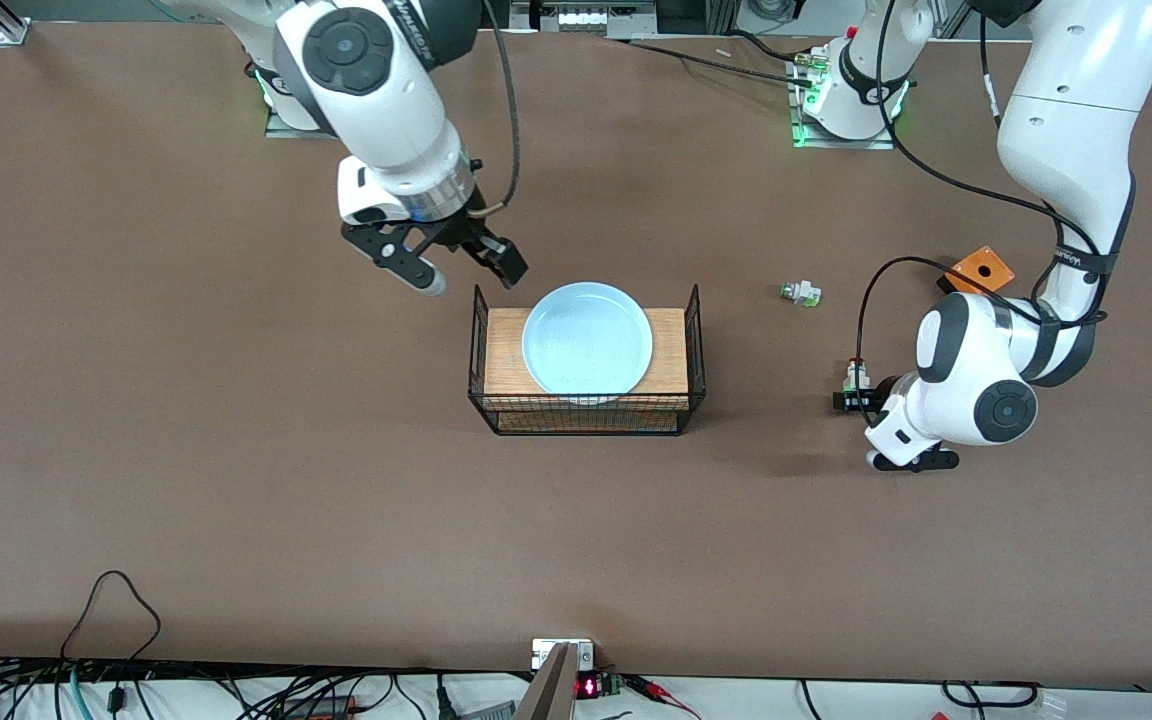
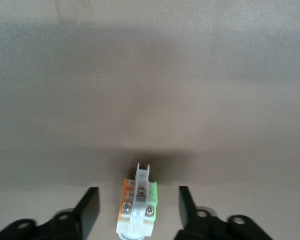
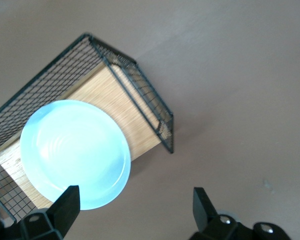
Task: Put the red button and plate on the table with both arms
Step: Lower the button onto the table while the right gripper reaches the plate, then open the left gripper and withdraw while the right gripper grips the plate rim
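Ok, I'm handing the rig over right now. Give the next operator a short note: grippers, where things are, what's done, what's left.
Left gripper: down at the table toward the left arm's end, jaws open either side of the red button, which sits between them, not gripped.
Right gripper: open, empty, in the air beside the basket.
Plate: on the basket's wooden top.
Done: button looks set down.
Left: withdraw the left arm; move the plate onto the table.

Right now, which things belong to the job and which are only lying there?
Job: red button between the open left gripper fingers; plate on the basket; open right gripper; table.
Lying about: white switch; orange block.
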You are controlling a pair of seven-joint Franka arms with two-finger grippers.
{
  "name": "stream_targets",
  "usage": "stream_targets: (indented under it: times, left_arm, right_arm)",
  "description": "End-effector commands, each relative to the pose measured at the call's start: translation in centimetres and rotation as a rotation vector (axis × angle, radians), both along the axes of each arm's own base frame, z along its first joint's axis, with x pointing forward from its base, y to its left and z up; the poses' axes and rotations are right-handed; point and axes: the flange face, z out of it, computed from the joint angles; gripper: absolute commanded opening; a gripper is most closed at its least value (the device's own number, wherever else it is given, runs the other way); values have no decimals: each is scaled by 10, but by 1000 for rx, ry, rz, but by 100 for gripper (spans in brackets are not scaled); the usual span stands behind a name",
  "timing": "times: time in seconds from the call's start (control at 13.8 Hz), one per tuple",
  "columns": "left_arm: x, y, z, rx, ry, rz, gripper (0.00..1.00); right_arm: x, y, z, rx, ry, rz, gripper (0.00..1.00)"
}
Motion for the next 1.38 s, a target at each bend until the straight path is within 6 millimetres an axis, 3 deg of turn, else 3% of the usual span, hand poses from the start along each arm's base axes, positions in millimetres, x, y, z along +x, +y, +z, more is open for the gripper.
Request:
stream_targets:
  times: [0.0,0.51,0.8,1.02,1.09,1.31]
  left_arm:
    - [6,-2,56,22,-10,-25,100]
    - [18,-35,224,38,-41,-90,100]
    - [18,-28,297,28,-81,-114,100]
    - [-15,-21,343,42,-123,-148,100]
    - [-23,-9,359,62,-160,-113,100]
    - [-54,10,374,82,-264,-92,100]
  right_arm:
    - [-6,19,-19,-4,-1,-9,100]
    - [-5,45,-75,-17,5,15,99]
    - [-2,58,-103,-10,-14,20,96]
    - [-2,61,-119,-25,-15,22,96]
    - [-3,63,-122,-30,-14,27,95]
    - [-4,64,-124,-32,-12,29,91]
